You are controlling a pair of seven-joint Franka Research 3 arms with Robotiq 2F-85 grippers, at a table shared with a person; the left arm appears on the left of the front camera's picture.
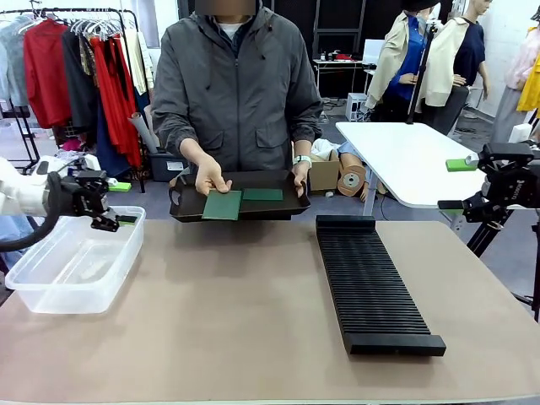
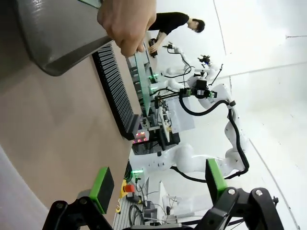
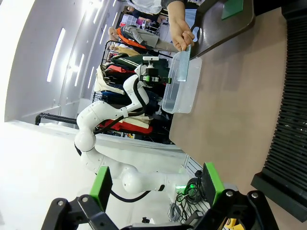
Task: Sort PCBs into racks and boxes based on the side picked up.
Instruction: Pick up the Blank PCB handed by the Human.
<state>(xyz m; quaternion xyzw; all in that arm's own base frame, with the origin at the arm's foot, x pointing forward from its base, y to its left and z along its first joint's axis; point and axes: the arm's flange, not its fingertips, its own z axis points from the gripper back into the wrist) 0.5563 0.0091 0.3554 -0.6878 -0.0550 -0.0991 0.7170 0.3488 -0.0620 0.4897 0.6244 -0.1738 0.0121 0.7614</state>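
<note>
One PCB (image 1: 222, 205) lay flat in a shallow black tray (image 1: 182, 211) just above the centre of the front view. A nearer one was held up in front of the tray, and the other sat behind it to the right. A person (image 1: 239, 84) in a grey jacket stood at the table's far side and held the tray up at the far edge of the tan table (image 1: 228, 321). One hand (image 1: 209, 177) was at the tray's left end, its fingers holding the top edge of the nearer board. The other hand (image 1: 300, 173) gripped the right end.

Below and left of the tray, a clear tub (image 1: 51, 287) sat on the table at the frame's left. The left gripper (image 1: 124, 204) hovered over the tub's far rim, jaws spread wide with nothing between them. To the right of centre, the long black rack (image 1: 371, 287) ran from just under the tray's right end toward the bottom of the frame, lying between the tray and the right side of the table.

The right gripper (image 1: 456, 186) hung at the frame's right edge, off the tan table's side, also spread wide and empty. A white table (image 1: 396, 160) stood behind it. A rail of clothes (image 1: 76, 67) filled the upper left.
</note>
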